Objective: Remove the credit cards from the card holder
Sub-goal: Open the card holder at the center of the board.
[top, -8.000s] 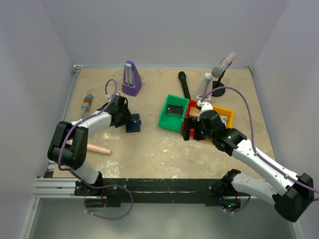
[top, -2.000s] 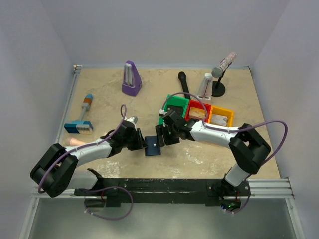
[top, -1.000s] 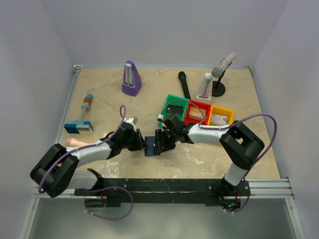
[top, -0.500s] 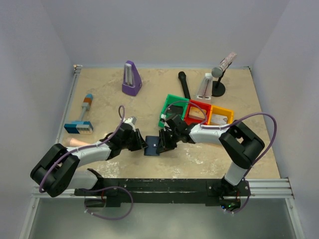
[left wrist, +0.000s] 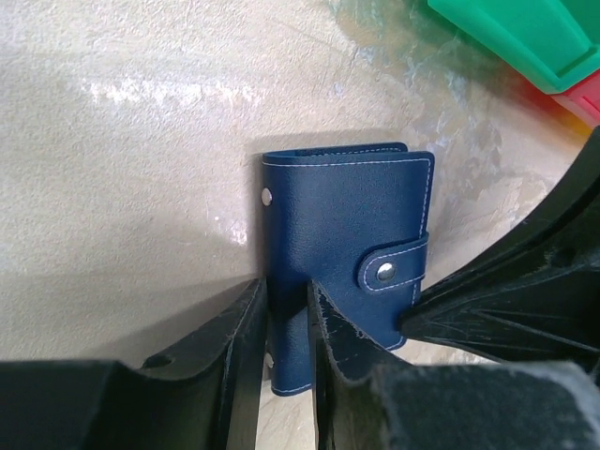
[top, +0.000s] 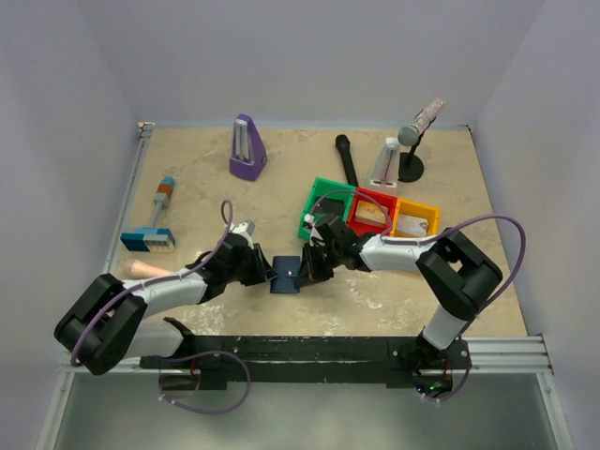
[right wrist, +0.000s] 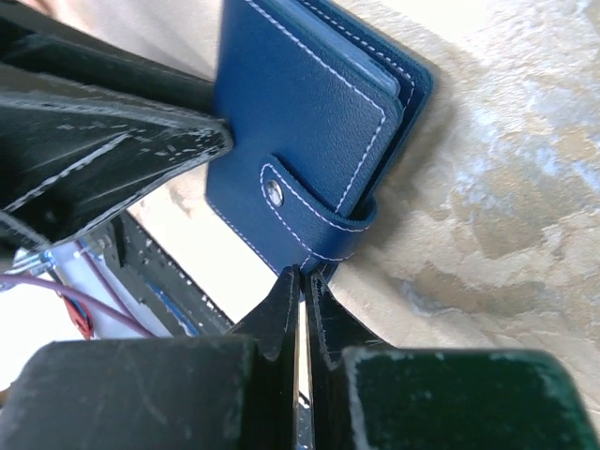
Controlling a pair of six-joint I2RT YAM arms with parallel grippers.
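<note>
The navy card holder (right wrist: 300,122) lies snapped shut on the table (right wrist: 506,187). The right tool (right wrist: 302,274) has its jaws pressed together, tips at the snap tab's (right wrist: 314,214) folded end.

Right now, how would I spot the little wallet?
Find the green bin in the middle of the table. Just on its robot side sits the card holder. It's the only dark navy folded pouch, with white stitching and a snap tab.

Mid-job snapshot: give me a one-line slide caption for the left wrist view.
Left gripper clamps the closed card holder by one edge; shut right gripper at its snap tab.
</note>
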